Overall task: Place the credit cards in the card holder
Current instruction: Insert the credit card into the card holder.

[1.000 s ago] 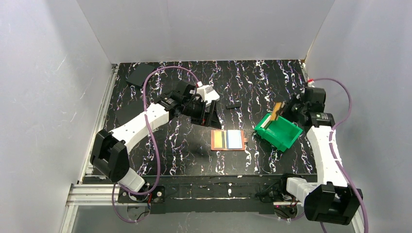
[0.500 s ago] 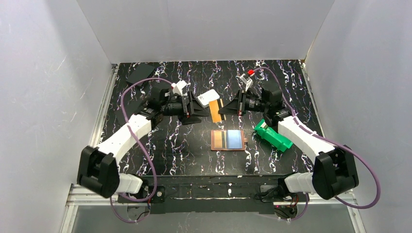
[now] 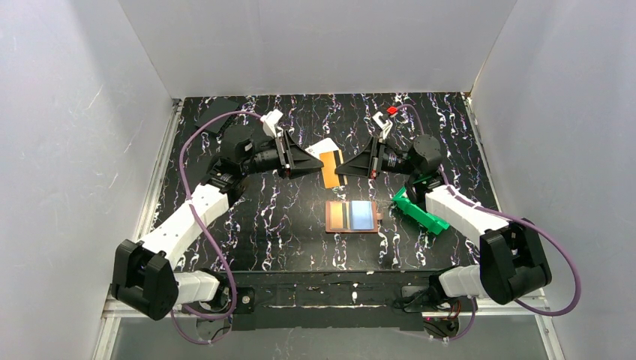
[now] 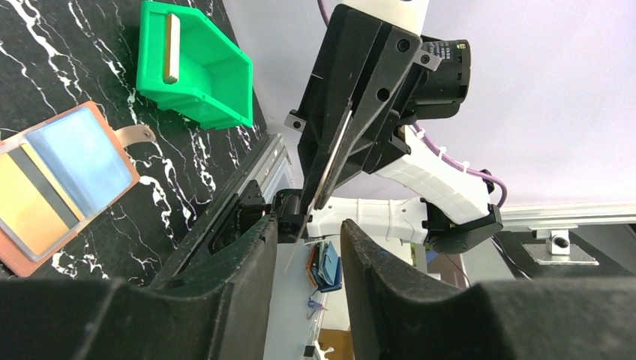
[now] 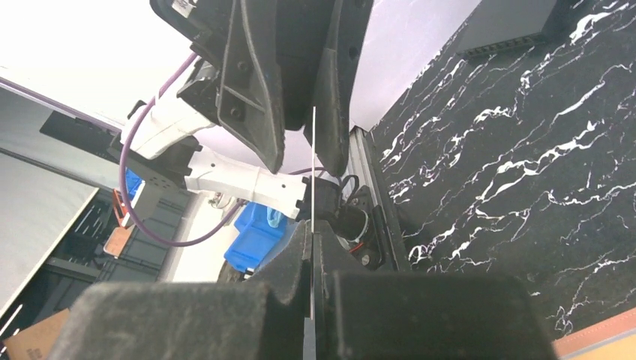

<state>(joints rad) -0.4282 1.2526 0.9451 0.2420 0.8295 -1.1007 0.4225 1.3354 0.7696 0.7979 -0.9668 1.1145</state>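
Over the middle of the table, the two grippers pointed at each other with one orange card (image 3: 330, 171) between them. It hung about flat in the air, its long side running from the far edge toward the near edge. The right gripper (image 3: 339, 168) was pinched tight on the card. The left gripper (image 3: 316, 155) had its fingers apart, one on each side of the card, not squeezing it yet. The card holder (image 3: 352, 216) lay open on the table, below the card and toward the near edge. Both arms looked about equally close to it.
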